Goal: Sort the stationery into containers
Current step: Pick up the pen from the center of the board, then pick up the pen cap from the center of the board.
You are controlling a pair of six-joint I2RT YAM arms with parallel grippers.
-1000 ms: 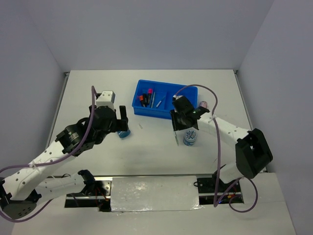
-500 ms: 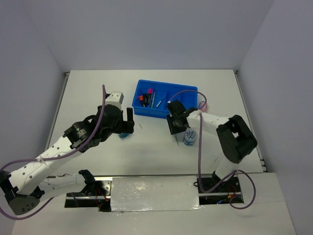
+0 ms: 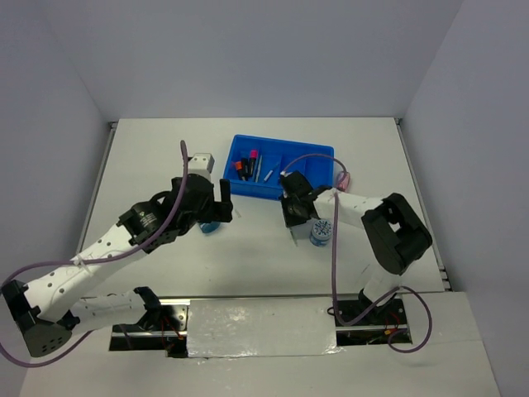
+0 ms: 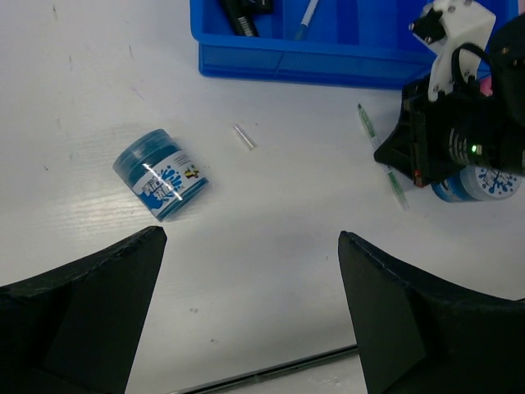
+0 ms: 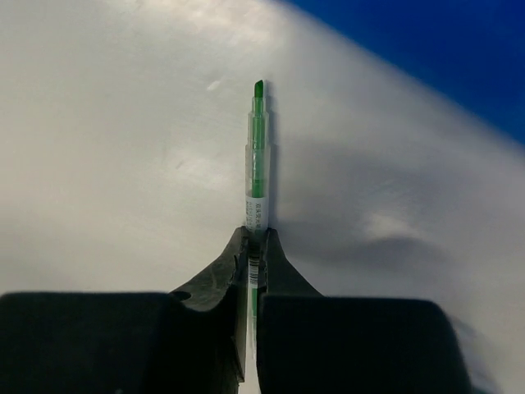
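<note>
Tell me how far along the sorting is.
Done: highlighters and a couple of pens lie in the blue tray. In hand: the right gripper is shut on a green pen. Remaining: two blue-white rolls, a pink tube and a small clear piece outside the tray; the left gripper hangs open near one roll.

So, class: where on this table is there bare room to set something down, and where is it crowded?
Bare: the table between its left edge and the blue tray, and the near strip in front of the tipped roll and upright roll. Crowded: before the tray, where those rolls, the green pen, left gripper and right gripper gather.
</note>
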